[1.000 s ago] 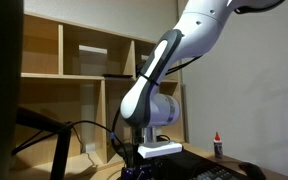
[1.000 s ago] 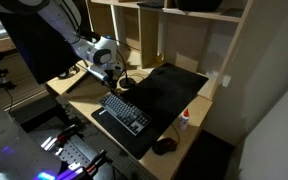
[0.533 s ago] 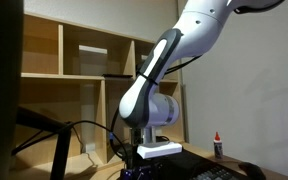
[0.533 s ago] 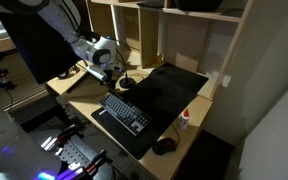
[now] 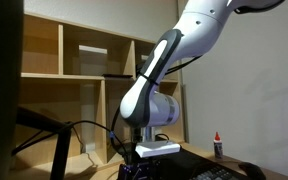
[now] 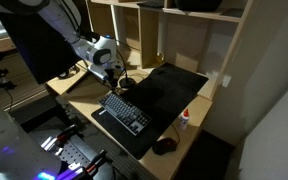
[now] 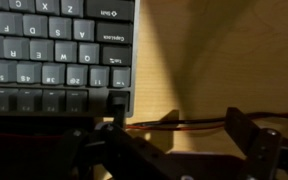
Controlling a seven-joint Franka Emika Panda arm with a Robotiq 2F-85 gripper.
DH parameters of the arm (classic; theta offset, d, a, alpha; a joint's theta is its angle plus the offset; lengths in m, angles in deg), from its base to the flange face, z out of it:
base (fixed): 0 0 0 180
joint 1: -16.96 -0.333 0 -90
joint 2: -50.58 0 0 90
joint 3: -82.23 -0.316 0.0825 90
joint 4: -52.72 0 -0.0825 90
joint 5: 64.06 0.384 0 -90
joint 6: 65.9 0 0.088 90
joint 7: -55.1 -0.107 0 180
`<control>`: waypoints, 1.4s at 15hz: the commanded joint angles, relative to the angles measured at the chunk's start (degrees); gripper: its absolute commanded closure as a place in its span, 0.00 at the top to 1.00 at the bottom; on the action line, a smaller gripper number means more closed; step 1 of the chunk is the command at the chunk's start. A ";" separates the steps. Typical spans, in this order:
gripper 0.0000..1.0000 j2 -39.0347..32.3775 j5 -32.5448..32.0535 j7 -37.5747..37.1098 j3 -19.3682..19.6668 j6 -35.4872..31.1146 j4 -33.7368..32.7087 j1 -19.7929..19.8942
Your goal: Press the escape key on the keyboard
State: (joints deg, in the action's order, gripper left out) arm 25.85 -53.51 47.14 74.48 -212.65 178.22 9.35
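Note:
The black keyboard (image 6: 124,110) lies on the wooden desk, on a black desk mat (image 6: 164,88). In the wrist view its keys (image 7: 54,50) fill the upper left. My gripper (image 6: 113,79) hangs low at the keyboard's far end, by its corner. In the wrist view the gripper (image 7: 179,120) is open and holds nothing. One fingertip (image 7: 117,108) lies over the keyboard's corner key, and I cannot tell if it touches. The other finger (image 7: 246,130) is over bare wood. In an exterior view only the gripper's upper part (image 5: 134,170) shows.
A red and black cable (image 7: 174,124) runs across the desk between the fingers. A black mouse (image 6: 163,146) and a small red-capped bottle (image 6: 185,119) sit at the keyboard's other end. Wooden shelves (image 6: 154,30) stand behind the desk.

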 commanded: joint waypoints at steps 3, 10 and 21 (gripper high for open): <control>1.00 0.01 0.01 -0.01 0.06 0.12 -0.09 -0.05; 1.00 -0.14 4.12 0.23 -1.18 -3.69 0.29 0.47; 1.00 0.01 0.50 -8.16 2.24 -2.59 0.20 -1.81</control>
State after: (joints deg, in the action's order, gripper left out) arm 25.84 -52.98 38.99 76.73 -215.39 178.50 7.51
